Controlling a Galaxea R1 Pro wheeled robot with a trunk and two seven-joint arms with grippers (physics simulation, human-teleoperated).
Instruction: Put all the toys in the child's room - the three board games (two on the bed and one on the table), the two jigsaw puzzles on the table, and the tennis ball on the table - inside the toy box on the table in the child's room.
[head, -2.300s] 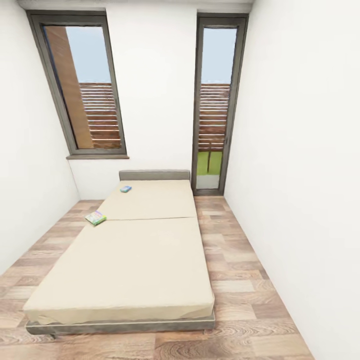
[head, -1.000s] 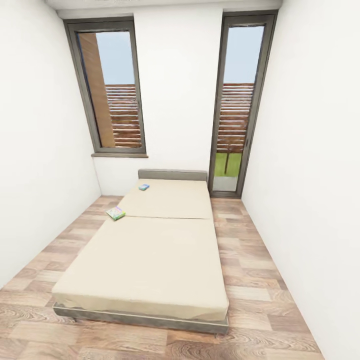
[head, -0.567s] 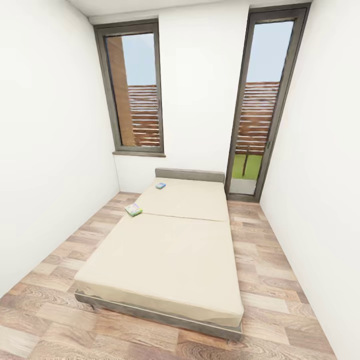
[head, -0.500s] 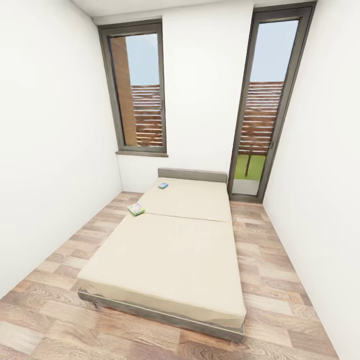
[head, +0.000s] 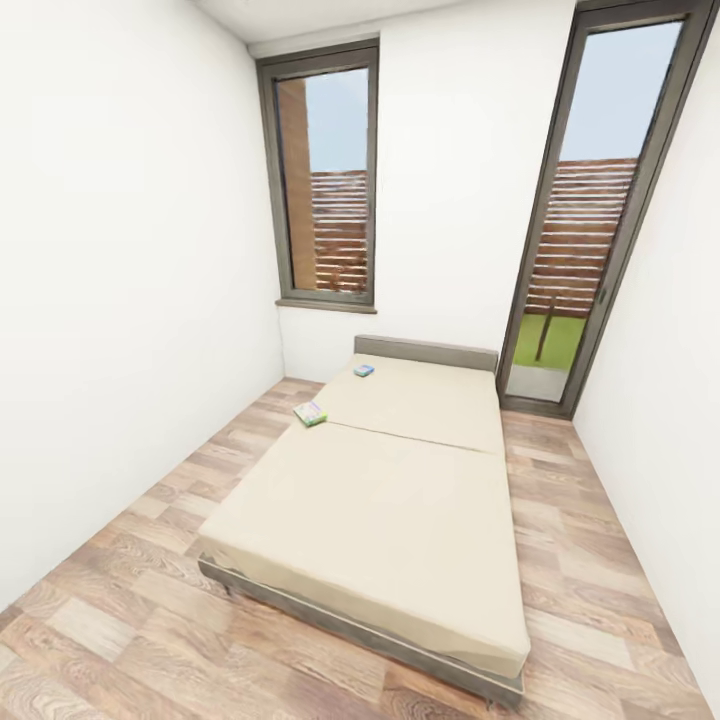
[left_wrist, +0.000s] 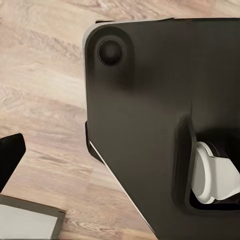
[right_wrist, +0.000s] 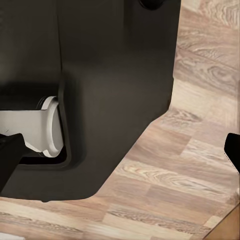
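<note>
Two board games lie on the bed, both near its long edge on the robot's left. The green board game sits at that edge, about where the two mattress sections meet, at roughly 11 o'clock from the bed's middle. The blue board game lies further up, just short of the headboard, near 12 o'clock.

Both look like thin, flat, stiff card boxes, probably light and a little slick on the faces. Lying flush on a soft mattress, they offer little for fingers to get under. My judgement is that the best hold is across the thin edges. The green one looks easiest, since one side seems to reach the mattress edge. Pressing down would likely just sink it into the bedding.

Both boxes are small and far off, so their print and exact thickness cannot be made out. Whether the green box overhangs the edge is unclear. Each wrist view looks down at the robot's dark base and the wood floor. I cannot tell whether either gripper is wide or narrow, as only dark slivers show at the edges of those views
</note>
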